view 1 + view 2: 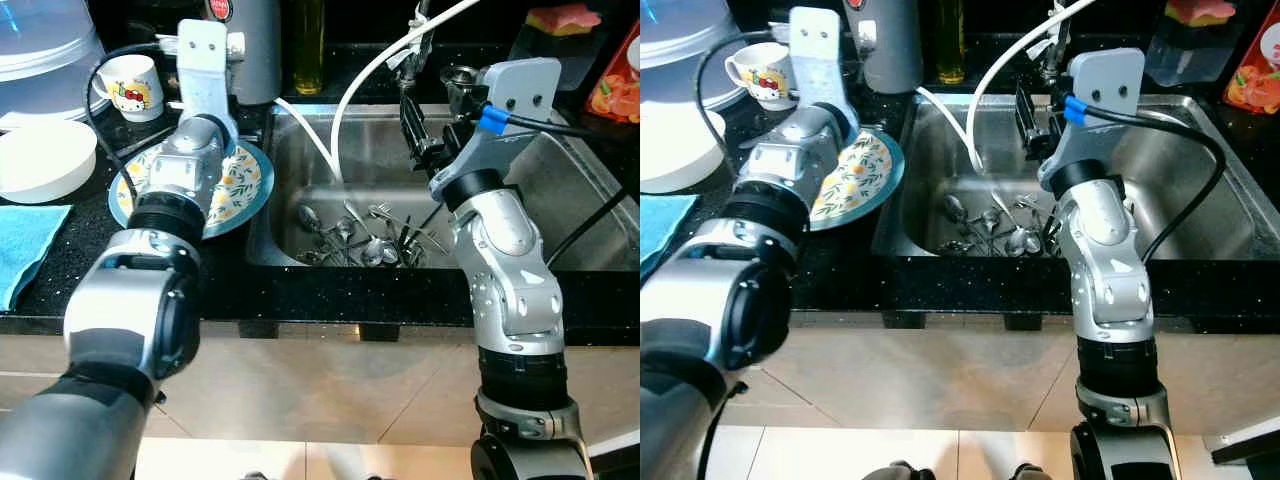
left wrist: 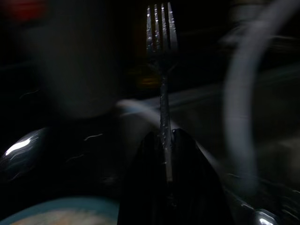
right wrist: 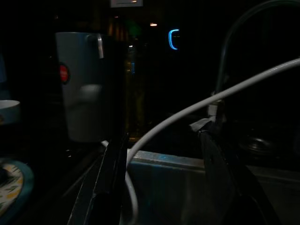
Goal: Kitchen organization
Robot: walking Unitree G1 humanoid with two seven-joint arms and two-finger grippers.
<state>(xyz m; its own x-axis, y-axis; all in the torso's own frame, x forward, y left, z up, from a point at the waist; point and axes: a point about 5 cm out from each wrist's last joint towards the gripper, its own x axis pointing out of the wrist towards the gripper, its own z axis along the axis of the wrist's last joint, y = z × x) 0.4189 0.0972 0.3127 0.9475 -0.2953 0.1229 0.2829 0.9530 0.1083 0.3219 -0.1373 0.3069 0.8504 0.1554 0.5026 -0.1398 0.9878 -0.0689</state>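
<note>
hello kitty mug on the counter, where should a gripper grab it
The white cartoon-print mug stands upright with its handle toward the clear plastic lid. Probably pinch the rim wall from above, since the left arm crowds its other side.

Teal-rimmed plate (image 1: 246, 185) with yellow-green leaf print, white mug (image 1: 131, 85) with cartoon print, blue towel (image 1: 25, 245), black speckled counter (image 1: 330, 290), silver sink (image 1: 575, 190), white hose (image 1: 375, 65).

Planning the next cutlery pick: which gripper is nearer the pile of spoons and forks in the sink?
Right. The right gripper hangs over the sink above the cutlery pile; the left gripper is beside the sink, over the plate.
</note>
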